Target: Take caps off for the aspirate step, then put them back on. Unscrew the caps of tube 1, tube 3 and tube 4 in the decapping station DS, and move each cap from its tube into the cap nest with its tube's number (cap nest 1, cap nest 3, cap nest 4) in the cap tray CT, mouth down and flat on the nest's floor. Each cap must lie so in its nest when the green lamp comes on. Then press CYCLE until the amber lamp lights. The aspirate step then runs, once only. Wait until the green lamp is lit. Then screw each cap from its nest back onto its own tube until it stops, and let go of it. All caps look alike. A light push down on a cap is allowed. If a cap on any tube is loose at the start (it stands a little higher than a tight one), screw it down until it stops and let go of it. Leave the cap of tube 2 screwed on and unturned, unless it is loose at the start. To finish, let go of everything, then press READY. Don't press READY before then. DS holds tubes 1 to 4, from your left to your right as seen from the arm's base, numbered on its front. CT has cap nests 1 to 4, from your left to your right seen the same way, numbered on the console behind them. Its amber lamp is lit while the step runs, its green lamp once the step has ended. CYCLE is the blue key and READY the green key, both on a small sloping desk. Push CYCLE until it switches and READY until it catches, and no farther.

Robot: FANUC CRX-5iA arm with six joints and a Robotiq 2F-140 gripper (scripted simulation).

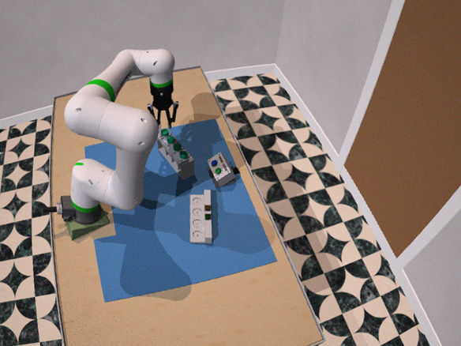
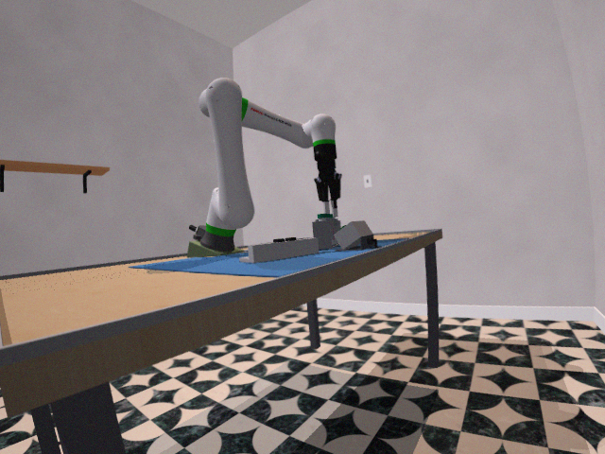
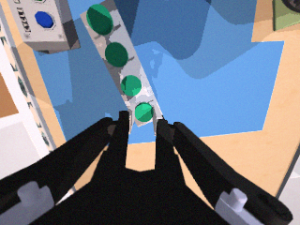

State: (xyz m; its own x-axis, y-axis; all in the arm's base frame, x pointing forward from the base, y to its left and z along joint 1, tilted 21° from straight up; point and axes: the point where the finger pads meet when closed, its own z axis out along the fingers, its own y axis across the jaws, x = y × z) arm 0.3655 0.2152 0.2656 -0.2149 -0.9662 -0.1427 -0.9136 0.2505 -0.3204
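Note:
The grey decapping station DS [image 1: 185, 170] [image 2: 325, 232] [image 3: 150, 92] stands on the blue mat [image 1: 225, 244] and holds a row of tubes, each with a green cap. My gripper [image 1: 165, 126] [image 2: 332, 213] [image 3: 143, 111] points straight down at the station's far end and is open over the cap of tube 1 [image 1: 165, 132] [image 2: 322, 216] [image 3: 143, 112], which sits on its tube. The caps of tube 2 [image 1: 170, 139] [image 3: 131, 85], tube 3 [image 1: 177, 146] [image 3: 116, 53] and tube 4 [image 1: 183, 155] [image 3: 99, 18] sit on their tubes. The cap tray CT [image 1: 198, 236] [image 2: 281, 250] shows its round nests empty.
The sloping key desk [image 1: 223, 180] [image 2: 354, 233] stands right of the station, with the blue CYCLE key [image 1: 214, 161] [image 3: 43, 19] and the green READY key [image 1: 218, 170]. The tray's two lamps [image 1: 208, 211] look dark. The arm's base [image 1: 86, 222] stands at the mat's left edge.

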